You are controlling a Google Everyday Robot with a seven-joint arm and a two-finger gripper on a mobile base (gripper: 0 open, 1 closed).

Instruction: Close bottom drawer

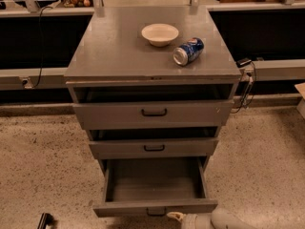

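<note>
The grey metal cabinet (114, 56) has three drawers. The bottom drawer (155, 207) is pulled well out, its inside empty, with a small dark handle on its low front panel. The middle drawer (153, 148) and the top drawer (153, 112) sit slightly ajar. My gripper (175, 217) is at the bottom edge of the view, just below and right of the bottom drawer's handle, close to the front panel. The pale arm (224, 220) runs off to the lower right.
A white bowl (160, 34) and a blue soda can (188, 51) lying on its side rest on the cabinet top. Speckled floor (43, 166) lies on both sides. A cable (245, 87) hangs at the cabinet's right. A dark object (45, 221) sits at the lower left.
</note>
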